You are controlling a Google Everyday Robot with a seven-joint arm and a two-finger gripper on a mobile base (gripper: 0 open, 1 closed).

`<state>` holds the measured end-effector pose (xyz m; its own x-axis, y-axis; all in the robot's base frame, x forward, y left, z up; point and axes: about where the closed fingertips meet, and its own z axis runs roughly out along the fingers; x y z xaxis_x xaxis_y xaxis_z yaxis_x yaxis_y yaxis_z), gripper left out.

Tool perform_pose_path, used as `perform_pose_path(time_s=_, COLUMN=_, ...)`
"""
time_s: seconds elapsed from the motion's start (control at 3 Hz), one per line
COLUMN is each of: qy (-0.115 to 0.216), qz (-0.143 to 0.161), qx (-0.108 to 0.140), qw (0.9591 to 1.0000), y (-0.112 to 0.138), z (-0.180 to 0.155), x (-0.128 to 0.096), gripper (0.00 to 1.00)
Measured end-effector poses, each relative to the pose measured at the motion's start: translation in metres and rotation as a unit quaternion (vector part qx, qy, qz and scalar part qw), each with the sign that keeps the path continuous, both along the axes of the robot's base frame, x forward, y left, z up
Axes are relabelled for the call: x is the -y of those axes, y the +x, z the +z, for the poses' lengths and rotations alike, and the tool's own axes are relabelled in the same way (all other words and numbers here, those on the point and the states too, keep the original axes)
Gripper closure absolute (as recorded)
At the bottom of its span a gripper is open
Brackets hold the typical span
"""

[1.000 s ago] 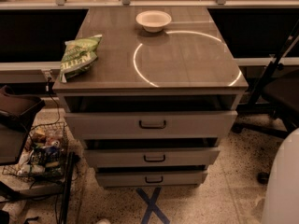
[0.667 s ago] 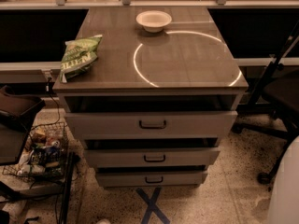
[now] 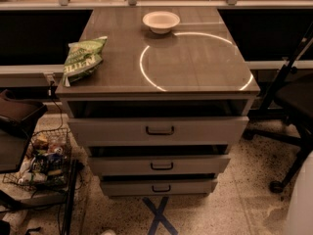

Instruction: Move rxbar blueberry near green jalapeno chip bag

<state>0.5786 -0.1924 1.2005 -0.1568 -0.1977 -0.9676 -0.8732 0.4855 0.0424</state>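
The green jalapeno chip bag (image 3: pixel 83 58) lies crinkled on the left side of the cabinet top (image 3: pixel 195 67), close to its left edge. The rxbar blueberry is not visible anywhere in the camera view; no dark blue bar lies on the cabinet top. My gripper is out of view. Only a pale rounded part of my body or arm (image 3: pixel 299 207) shows at the bottom right corner, low beside the cabinet.
A white bowl (image 3: pixel 161 21) stands at the back middle of the top, by a bright ring of light (image 3: pixel 146 75). The three drawers (image 3: pixel 159 130) below stand slightly open. A wire basket of clutter (image 3: pixel 41 160) sits at the left, an office chair (image 3: pixel 293 102) at the right.
The pale part of my body at the bottom right has drawn back toward the corner and shows less. The chip bag and the bowl have not moved.
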Motion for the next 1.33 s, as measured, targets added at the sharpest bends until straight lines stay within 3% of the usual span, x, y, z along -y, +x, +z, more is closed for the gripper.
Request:
perform_pose_path(time_s=0.33, qy=0.036, qz=0.006, qx=-0.073, qw=0.9966, y=0.004, z=-0.018, x=-0.006, gripper=1.0)
perform_pose_path(time_s=0.67, qy=0.036, qz=0.006, qx=-0.073, qw=0.9966, y=0.004, z=-0.018, x=-0.006, gripper=1.0)
perform_pose_path(time_s=1.33, qy=0.005, qz=-0.045, qx=-0.114, qw=0.9925, y=0.043, z=-0.05, x=-0.026, gripper=1.0)
